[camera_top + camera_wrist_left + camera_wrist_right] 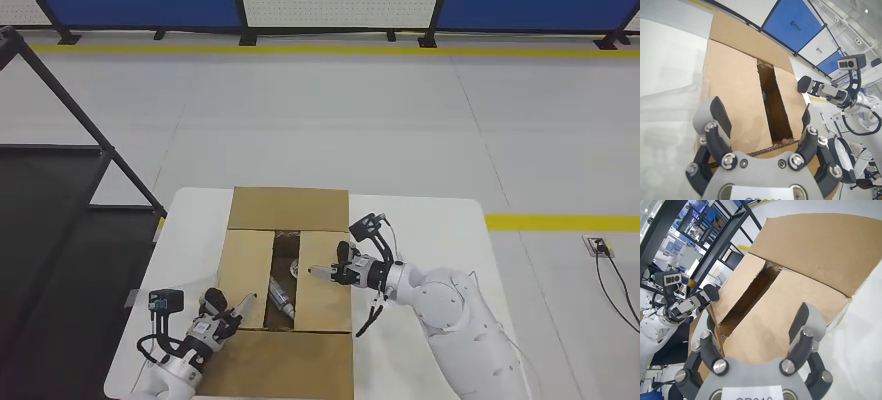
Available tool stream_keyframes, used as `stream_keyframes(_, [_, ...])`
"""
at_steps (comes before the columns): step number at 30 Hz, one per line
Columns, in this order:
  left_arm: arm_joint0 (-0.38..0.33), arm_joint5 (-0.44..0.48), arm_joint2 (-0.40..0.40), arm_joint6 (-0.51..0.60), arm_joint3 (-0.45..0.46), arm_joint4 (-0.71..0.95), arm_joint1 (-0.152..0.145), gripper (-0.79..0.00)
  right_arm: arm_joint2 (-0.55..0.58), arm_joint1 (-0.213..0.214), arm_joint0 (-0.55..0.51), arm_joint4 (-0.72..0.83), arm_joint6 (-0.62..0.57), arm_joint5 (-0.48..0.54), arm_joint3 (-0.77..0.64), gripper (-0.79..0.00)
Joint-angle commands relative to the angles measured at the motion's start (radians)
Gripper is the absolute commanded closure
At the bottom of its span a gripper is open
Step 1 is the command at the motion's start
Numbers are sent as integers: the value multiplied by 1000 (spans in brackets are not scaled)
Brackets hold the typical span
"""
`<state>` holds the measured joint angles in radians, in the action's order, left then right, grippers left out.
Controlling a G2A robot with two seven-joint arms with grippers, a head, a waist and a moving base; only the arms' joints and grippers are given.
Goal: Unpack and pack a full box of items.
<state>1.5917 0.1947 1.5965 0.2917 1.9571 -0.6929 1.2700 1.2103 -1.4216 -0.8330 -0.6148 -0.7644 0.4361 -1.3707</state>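
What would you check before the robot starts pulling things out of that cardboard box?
1. Box on the table: ok.
2. Inner flaps folded back: not ok, only a narrow gap between them.
3. Left arm, jaws open and empty: ok.
4. Right arm, jaws open and empty: ok.
5. Contents: cannot tell; one bottle-like item shows through the gap.
6. Arms well apart: ok.

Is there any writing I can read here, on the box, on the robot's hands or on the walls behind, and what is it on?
Cardboard box: no print on the flaps in view.
Left gripper, white sticker: cut off at the picture's edge, unreadable.
Right gripper, white tag: cut off likewise, unreadable.
Blue wall panel, white wall panel: a small logo with the word "JOYSON" on each.
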Motion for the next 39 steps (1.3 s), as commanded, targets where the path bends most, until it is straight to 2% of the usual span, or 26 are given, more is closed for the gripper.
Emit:
stream_keyframes(1, [2, -2, 3, -1, 0, 6, -1, -785, 0, 0, -1, 1, 1, 1, 0, -785])
stream_keyframes(13, [-5, -12, -12, -3, -10, 3, -4, -785, -21, 3, -22, -30, 44, -6, -21, -785])
stream_keyframes(27, [-17, -26, -29, -5, -24, -6, -8, -785, -85, 4, 18, -108, 45, -83, -7, -785])
stream_keyframes(33, [-18, -30, -25, -8, -20, 8, -9, -785, -80, 8, 3, -34, 49, -36, -32, -785])
stream_keyframes(39, [-15, -30, -24, -12, -16, 16, -11, -785, -89, 15, 0, 25, -20, 9, -42, -785])
